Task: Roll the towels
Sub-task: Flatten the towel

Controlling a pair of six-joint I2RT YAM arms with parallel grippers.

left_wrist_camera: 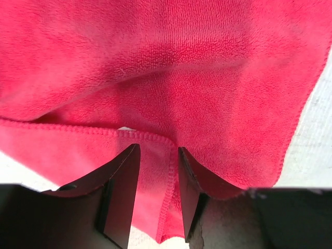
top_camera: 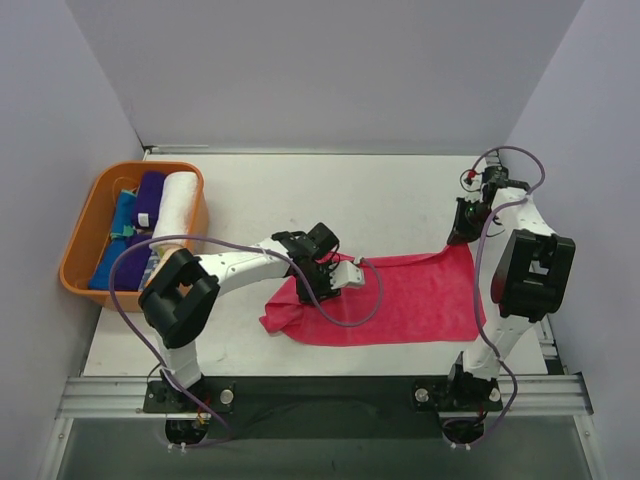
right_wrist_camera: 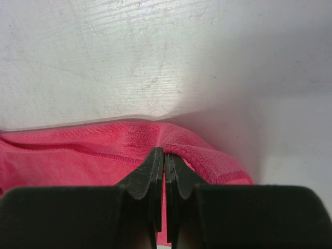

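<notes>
A hot pink towel [top_camera: 400, 300] lies flat across the middle of the table, its left end rumpled. My left gripper [top_camera: 318, 285] is low over that left end. In the left wrist view the jaws [left_wrist_camera: 158, 155] stand apart with the towel's [left_wrist_camera: 171, 67] stitched hem running between them. My right gripper [top_camera: 458, 238] is at the towel's far right corner. In the right wrist view it [right_wrist_camera: 165, 153] is shut on the hem of the towel [right_wrist_camera: 67, 150], which bunches up at the fingertips.
An orange basket [top_camera: 75, 250] stands at the far left. It holds a rolled white towel [top_camera: 178, 205], a dark purple one [top_camera: 150, 195] and blue/teal ones [top_camera: 120, 225]. Grey walls close in the table at the back and sides.
</notes>
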